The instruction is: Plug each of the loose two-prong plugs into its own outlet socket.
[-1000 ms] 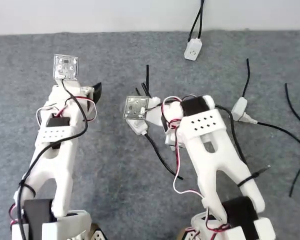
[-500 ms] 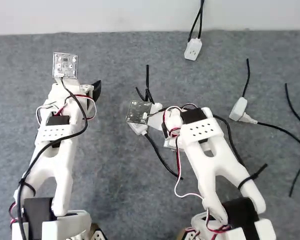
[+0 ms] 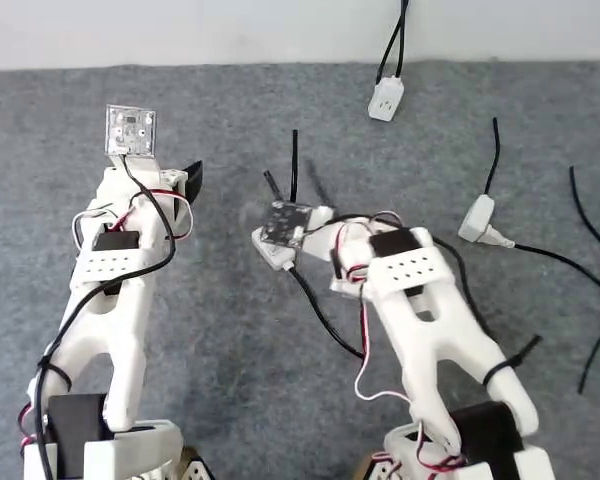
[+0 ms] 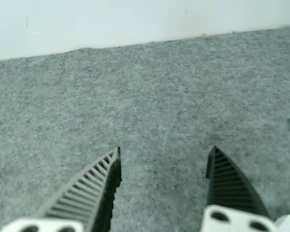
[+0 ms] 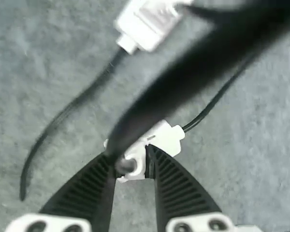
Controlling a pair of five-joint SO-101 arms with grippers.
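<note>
Right gripper (image 5: 135, 159) first: its black ribbed jaws are pinched narrow on a small white plastic two-prong plug (image 5: 165, 137), with the plug's thin black cord trailing away over the grey carpet (image 5: 34, 63). I can't make out the prongs from here. Just past the fingertips lies a second white plastic connector body (image 5: 145, 19) on its own dark cord, and a thick black cable (image 5: 208, 63) cuts across in front of it.

In the last second, from the high view, the right arm (image 3: 420, 290) has slid back toward its base and drifted to the right, its wrist turning as it went. The grip looks secure, so I'd call this carrying and lining up. Nothing is seated yet.

The left gripper (image 4: 165, 151) has its jaws spread wide with nothing between them, hanging over bare carpet near the white wall (image 4: 135, 19). The left arm (image 3: 120, 260) hasn't budged across the three high shots.

Farther out, a white socket-like block (image 3: 385, 100) sits at the far edge on black leads. A white plug (image 3: 478, 218) already joined to its socket rests to the right of the right arm, well apart from the jaws.
</note>
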